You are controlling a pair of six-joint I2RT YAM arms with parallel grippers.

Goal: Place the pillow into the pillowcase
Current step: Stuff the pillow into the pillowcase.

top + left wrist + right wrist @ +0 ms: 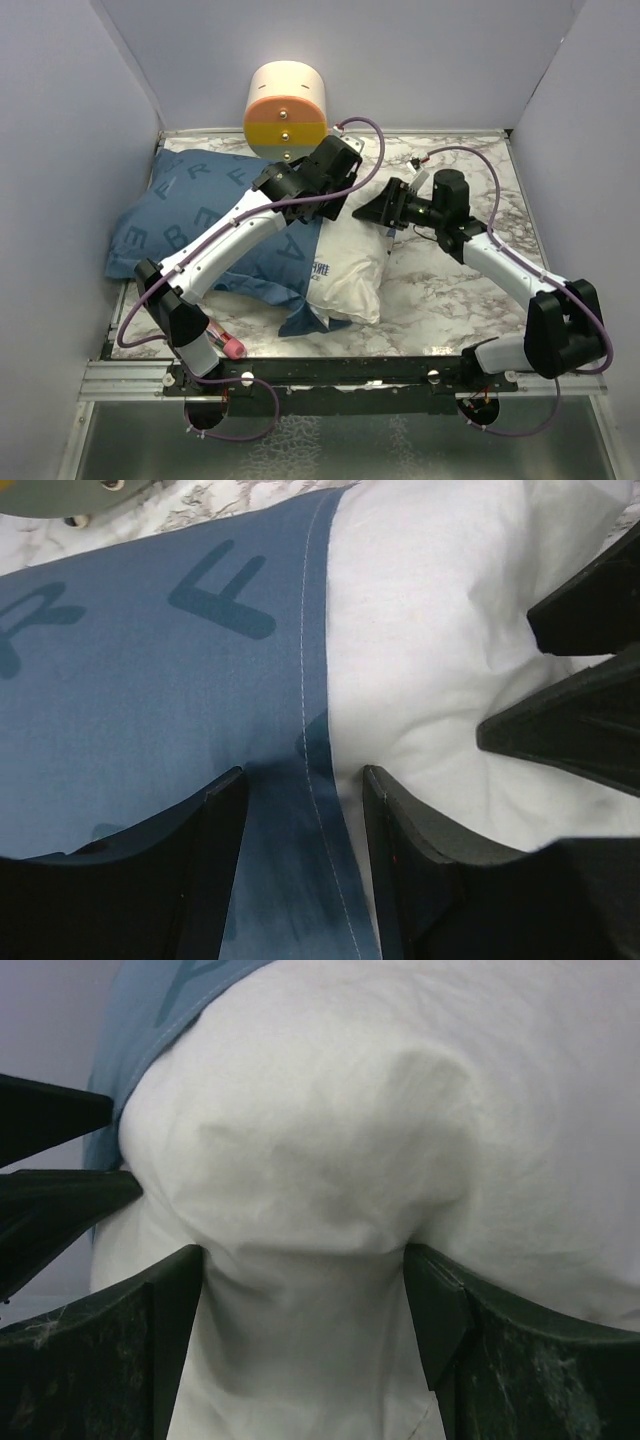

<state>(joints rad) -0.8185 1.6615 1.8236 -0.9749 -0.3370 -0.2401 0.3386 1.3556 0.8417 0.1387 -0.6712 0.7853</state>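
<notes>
Overhead and wrist views. The blue cloth pillowcase with darker blue letters (pixel 190 215) lies along the left edge of the white marbled desk (pixel 450 290), reaching into the far-left corner, close against the pale wall there. The plump white rectangular fabric pillow (pixel 350 265) is partly inside it. Its uncovered end, bearing a small printed label, juts out at mid-desk toward the near edge, with a blue flap of the case showing beneath its near corner.

The left claw (pixel 302 780) stands astride the stitched hem of the pillowcase (pixel 150 680), where blue cloth meets the white pillow (pixel 430 630). Its jaws are partly apart with cloth between them, and whether they pinch it cannot be told. The right claw (pixel 302 1255) is clamped wide on a bulge of the pillow (pixel 330 1140), the fabric creased in at both fingertips. Blue hem (pixel 150 1010) shows at the upper left of that view. The two claws sit just beside each other.

A cream-and-orange cylinder (pixel 287 105) stands at the far edge, just behind the left arm's wrist. Bare desk surface lies on the right half and at the near-right corner.
</notes>
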